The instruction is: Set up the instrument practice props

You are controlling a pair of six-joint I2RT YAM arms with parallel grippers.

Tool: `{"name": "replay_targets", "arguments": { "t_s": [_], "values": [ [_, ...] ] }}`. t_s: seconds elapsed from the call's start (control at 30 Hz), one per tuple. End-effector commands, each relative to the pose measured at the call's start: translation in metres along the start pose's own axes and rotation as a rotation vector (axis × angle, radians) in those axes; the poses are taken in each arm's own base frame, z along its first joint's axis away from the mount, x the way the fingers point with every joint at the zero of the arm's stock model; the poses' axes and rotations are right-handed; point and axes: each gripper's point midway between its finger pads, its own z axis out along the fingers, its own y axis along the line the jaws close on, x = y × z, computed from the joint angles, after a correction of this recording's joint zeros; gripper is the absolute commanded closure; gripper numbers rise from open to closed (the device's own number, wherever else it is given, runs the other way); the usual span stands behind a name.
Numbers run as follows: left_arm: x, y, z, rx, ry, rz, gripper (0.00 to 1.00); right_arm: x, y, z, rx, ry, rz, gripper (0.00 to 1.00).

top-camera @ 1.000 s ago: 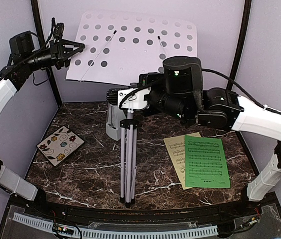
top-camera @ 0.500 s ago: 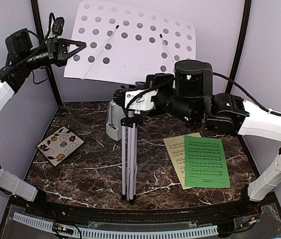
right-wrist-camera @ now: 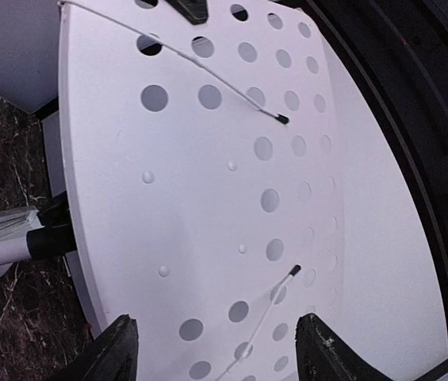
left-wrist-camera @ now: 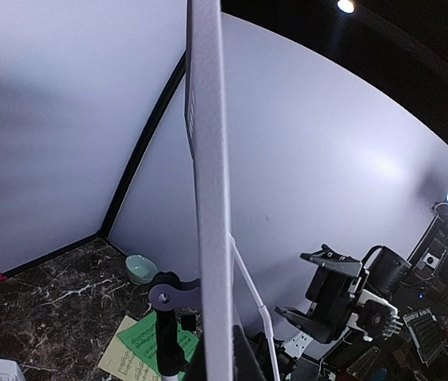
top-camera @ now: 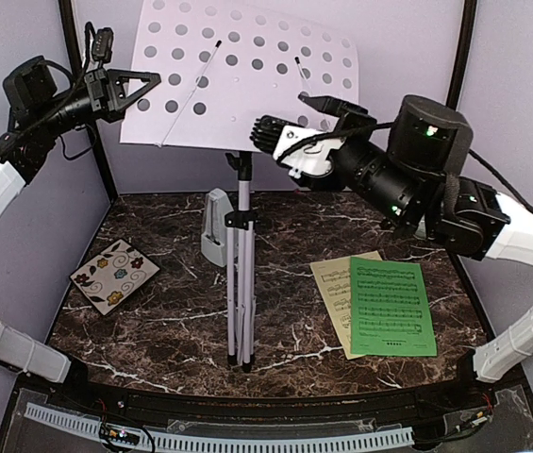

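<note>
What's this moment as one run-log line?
left gripper: at desk left edge | right gripper: open, facing desk | green sheet: overlapping pale-yellow sheet, off stand | metronome: beside stand pole

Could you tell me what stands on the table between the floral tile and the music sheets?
In the top view, the stand rises on its tripod between the tile and the sheets; the metronome sits a little behind that line.
</note>
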Motion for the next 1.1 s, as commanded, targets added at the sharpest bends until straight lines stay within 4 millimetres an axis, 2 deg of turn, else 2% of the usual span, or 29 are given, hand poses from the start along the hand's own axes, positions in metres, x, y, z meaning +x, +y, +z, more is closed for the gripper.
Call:
{"name": "replay_targets", "arguments": {
  "t_s": [0.0, 0.03, 0.13, 0.23, 0.3, 0.33, 0.4, 0.47, 0.53, 0.57, 0.63, 0.73, 0.8, 0.87, 1.0, 1.07],
  "values": [
    [-0.042, -0.045, -0.009, 0.087, -0.161, 0.266, 1.00, 0.011, -0.045, -0.021, 0.113, 0.019, 0.205, 0.30],
    [-0.043, -0.045, -0.008, 0.090, -0.162, 0.266, 1.00, 0.014, -0.046, -0.023, 0.106, 0.026, 0.323, 0.29],
    [-0.043, -0.046, -0.006, 0.098, -0.168, 0.271, 1.00, 0.018, -0.031, -0.030, 0.024, 0.026, 0.490, 0.29],
    [-0.044, -0.047, -0.005, 0.107, -0.172, 0.275, 1.00, 0.022, -0.007, -0.036, -0.063, 0.042, 0.672, 0.32],
    [-0.045, -0.048, -0.004, 0.112, -0.176, 0.279, 1.00, 0.024, 0.017, -0.041, -0.140, 0.045, 0.818, 0.34],
    [-0.045, -0.048, -0.004, 0.112, -0.178, 0.282, 1.00, 0.023, 0.019, -0.045, -0.150, 0.034, 0.901, 0.35],
    [-0.046, -0.047, -0.003, 0.111, -0.180, 0.284, 1.00, 0.021, 0.040, -0.050, -0.211, 0.016, 1.036, 0.35],
    [-0.046, -0.044, -0.002, 0.106, -0.181, 0.280, 1.00, 0.022, 0.048, -0.054, -0.230, 0.003, 1.176, 0.34],
    [-0.045, -0.043, -0.001, 0.105, -0.179, 0.273, 1.00, 0.023, 0.053, -0.058, -0.240, -0.024, 1.262, 0.31],
    [-0.045, -0.041, 0.000, 0.106, -0.176, 0.269, 1.00, 0.028, 0.065, -0.059, -0.252, -0.023, 1.285, 0.31],
    [-0.044, -0.042, 0.001, 0.110, -0.176, 0.270, 1.00, 0.038, 0.074, -0.059, -0.256, -0.030, 1.352, 0.30],
    [-0.044, -0.045, 0.001, 0.114, -0.181, 0.278, 1.00, 0.052, 0.076, -0.060, -0.235, -0.062, 1.446, 0.22],
    [-0.045, -0.046, 0.000, 0.115, -0.180, 0.280, 1.00, 0.063, 0.066, -0.059, -0.143, -0.091, 1.520, 0.17],
    [-0.043, -0.047, 0.001, 0.121, -0.172, 0.278, 1.00, 0.068, 0.063, -0.057, -0.099, -0.098, 1.564, 0.02],
    [-0.043, -0.050, 0.000, 0.133, -0.166, 0.283, 1.00, 0.058, 0.064, -0.049, -0.133, -0.181, 1.605, 0.00],
    [-0.044, -0.052, 0.000, 0.135, -0.166, 0.287, 1.00, 0.056, 0.072, -0.042, -0.164, -0.183, 1.636, 0.04]
  ]
}}
